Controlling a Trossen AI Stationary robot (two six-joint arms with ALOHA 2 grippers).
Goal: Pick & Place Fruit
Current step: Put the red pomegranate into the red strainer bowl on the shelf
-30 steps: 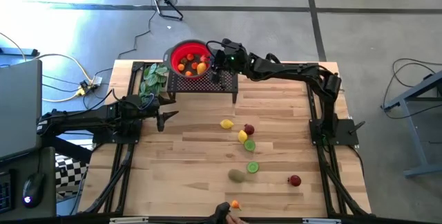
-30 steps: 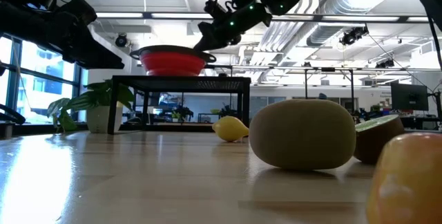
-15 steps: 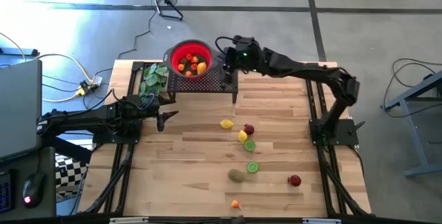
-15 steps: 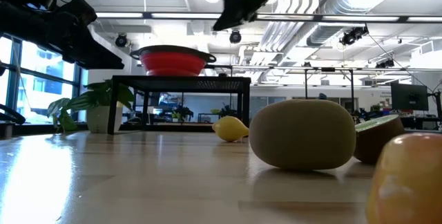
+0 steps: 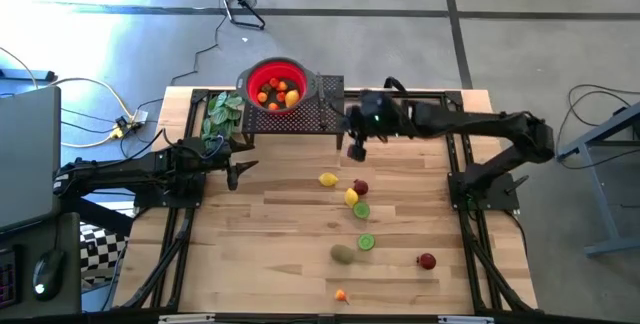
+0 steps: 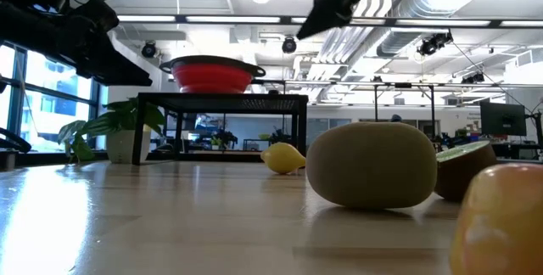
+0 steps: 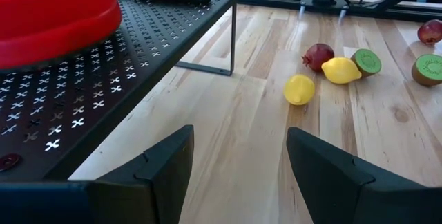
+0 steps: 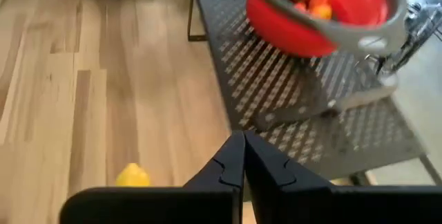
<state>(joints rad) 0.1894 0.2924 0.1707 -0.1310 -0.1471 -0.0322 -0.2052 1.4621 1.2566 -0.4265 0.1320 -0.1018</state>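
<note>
From above, we are seeing our right gripper [image 5: 355,150] hanging closed and empty just off the front edge of the black rack [image 5: 330,114], which is sitting at the far edge of the surface [image 5: 280,224] with the red bowl [image 5: 275,84] on it, several fruits already inside. The remaining fruit is lying in a loose line down the middle of the surface toward the near edge: a lemon [image 5: 327,179], a red piece [image 5: 360,187], a second lemon [image 5: 351,197], two kiwi halves [image 5: 361,209], a kiwi [image 5: 343,254], another red piece [image 5: 427,261] and a small orange one [image 5: 341,295]. Our left gripper [image 5: 232,172] is waiting near the left edge, beside the leafy bunch [image 5: 222,114]. In the low view the kiwi [image 6: 372,164] is filling the foreground, hiding most of the line. The left wrist view is showing what the overhead cannot: those jaws are standing open, holding nothing. The right wrist view is confirming closed fingertips [image 8: 243,156] over the rack's edge, one lemon [image 8: 132,175] below. We are judging the main risk to be descending with the jaws closed and knocking a round lemon rolling into its close neighbours.
</note>
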